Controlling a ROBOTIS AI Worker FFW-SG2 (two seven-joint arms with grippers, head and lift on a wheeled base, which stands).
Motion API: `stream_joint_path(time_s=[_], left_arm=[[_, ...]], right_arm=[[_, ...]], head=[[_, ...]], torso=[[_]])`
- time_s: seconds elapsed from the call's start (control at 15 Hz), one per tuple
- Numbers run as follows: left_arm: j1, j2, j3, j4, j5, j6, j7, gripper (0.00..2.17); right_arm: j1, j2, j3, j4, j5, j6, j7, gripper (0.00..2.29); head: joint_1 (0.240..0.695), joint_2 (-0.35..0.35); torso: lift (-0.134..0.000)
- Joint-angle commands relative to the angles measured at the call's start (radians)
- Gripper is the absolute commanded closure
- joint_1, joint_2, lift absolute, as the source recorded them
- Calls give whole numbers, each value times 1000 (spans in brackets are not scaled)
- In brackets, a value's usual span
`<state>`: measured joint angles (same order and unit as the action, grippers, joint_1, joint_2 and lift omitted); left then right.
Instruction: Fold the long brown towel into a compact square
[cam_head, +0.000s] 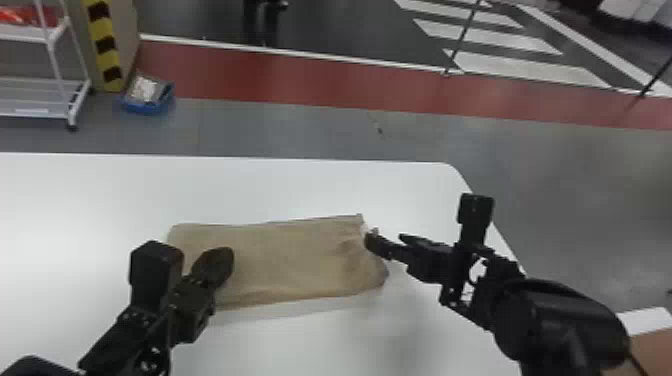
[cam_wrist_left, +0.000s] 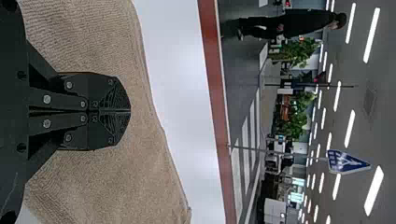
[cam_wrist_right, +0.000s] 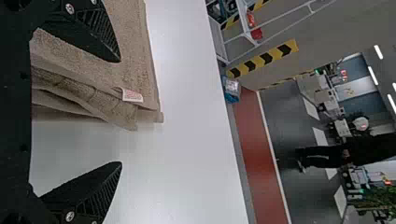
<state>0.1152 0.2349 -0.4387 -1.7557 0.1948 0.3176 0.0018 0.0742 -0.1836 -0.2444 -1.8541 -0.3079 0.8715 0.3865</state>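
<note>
Seeing white tabletop (cam_head: 100, 190) and red flooring (cam_head: 300, 82) beyond the nubby brown towel (cam_head: 295, 260), we hold our left gripper (cam_head: 222, 257) narrow over it, right gripper (cam_head: 386, 239) wide at its end.

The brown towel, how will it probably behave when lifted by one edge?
The towel is likely floppy, as its layers bend and wrinkle at one end. Its coarse, textured cloth suggests little slipping. The loose layers there may separate during lifting.

Head view faces forward and down; wrist views, close and sideways, look outward, sharing its central towel (cam_head: 290, 260).
</note>
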Motion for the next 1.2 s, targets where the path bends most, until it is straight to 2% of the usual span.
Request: stream_joint_path(time_s=[0.0,0.4,0.8,0.87,1.13], left_arm=[[3,1,2,1,-5,16,1,1919],[1,0,2,2,-5,16,-3,1919],[-3,0,8,8,-3,19,-6,1919],[-3,0,8,8,-3,19,-6,1919],[-5,0,6,8,-3,22,-5,1919]], right_arm=[[-40,-4,8,12,7,110,0,167],[-103,-27,36,44,30,232,0,286],[-143,-27,85,56,64,269,-2,340],[-152,-27,91,59,69,294,-2,407],[-179,-27,132,55,124,407,-15,407]], head=[[695,-268],[695,-256],[695,-248],[695,-245],[695,-233]], torso=[[-125],[-125],[-125],[-125],[-125]])
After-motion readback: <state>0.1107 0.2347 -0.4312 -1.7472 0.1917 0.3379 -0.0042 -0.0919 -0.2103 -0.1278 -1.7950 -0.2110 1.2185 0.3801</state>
